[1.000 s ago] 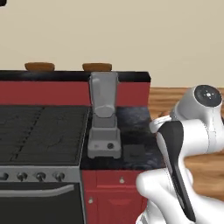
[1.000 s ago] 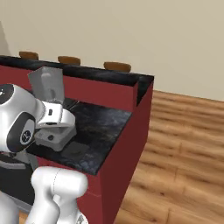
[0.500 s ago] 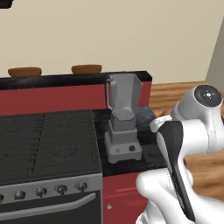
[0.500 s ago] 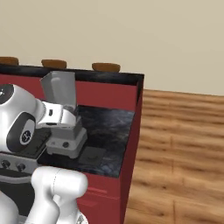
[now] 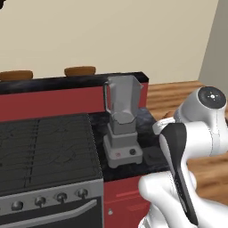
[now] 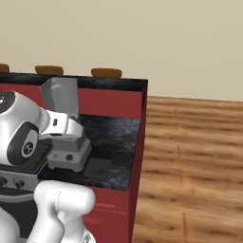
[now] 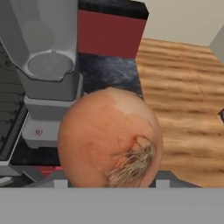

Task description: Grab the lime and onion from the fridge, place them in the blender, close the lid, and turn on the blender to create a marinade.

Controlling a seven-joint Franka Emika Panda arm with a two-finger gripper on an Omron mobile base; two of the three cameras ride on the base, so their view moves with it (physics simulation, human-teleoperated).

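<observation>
The onion (image 7: 109,138) sits gripped in the gripper (image 7: 109,183) — jaws spread wide around it — hanging just short of the blender (image 5: 121,122) on the dark counter (image 6: 118,142) beside the stove (image 5: 44,151). Lift it above the open jar mouth, centre it, then release — the tapered jar leaves little room for error.

My view takes in a dark marbled countertop (image 5: 149,129) with a red backsplash (image 5: 53,103); a black stove (image 5: 44,153) sits against its left edge, wooden floor (image 6: 194,156) beyond its right edge.
</observation>
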